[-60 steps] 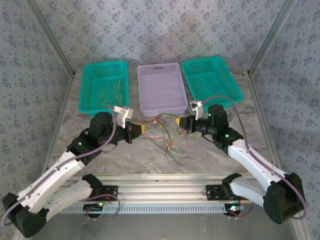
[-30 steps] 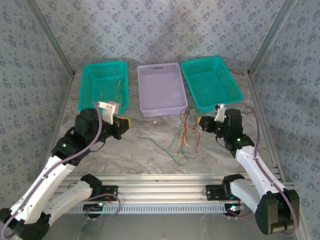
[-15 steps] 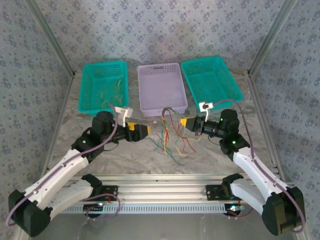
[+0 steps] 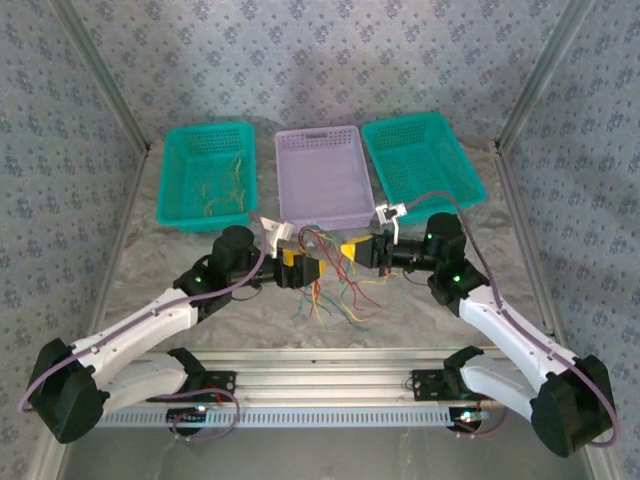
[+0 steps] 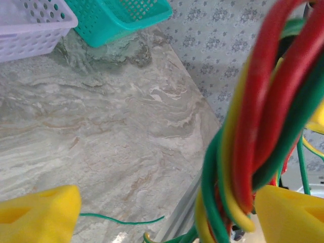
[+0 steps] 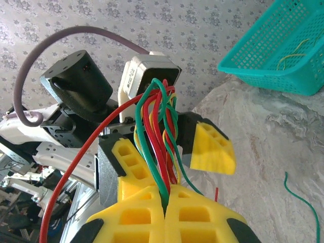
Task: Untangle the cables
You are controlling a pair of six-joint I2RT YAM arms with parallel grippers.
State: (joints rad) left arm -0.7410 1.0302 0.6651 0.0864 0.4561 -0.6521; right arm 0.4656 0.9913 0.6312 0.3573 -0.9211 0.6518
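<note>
- R gripper (image 6: 164,201), yellow plastic fingers: pressed together and pinching the bundle of thin red, green & yellow cables (image 6: 163,162) at the tips. The strands rise out of the seam between the fingers.
- Top view: R gripper (image 4: 352,250) points left over mid table, just in front of the lavender perforated plastic tray (image 4: 281,180).
- L gripper (image 5: 162,215), yellow wedge fingers: spread wide. The cables (image 5: 248,126) run through the gap, close against its right-hand finger; can't tell if they touch.
- Top view: L gripper (image 4: 300,272) faces the R one, tips near each other, with the bundle between them and loose ends hanging to the grey marble tabletop (image 4: 420,310).
- One thin green wire (image 5: 121,221) lies flat on the marble, apart from the bundle.
- Teal mesh basket, left (image 4: 168,175): a few yellowish wires inside.
- Teal mesh basket, right (image 4: 463,154): sits on the other side of the lavender tray.
- All 3 containers stand in a row at the far side of the table, behind both grippers.
</note>
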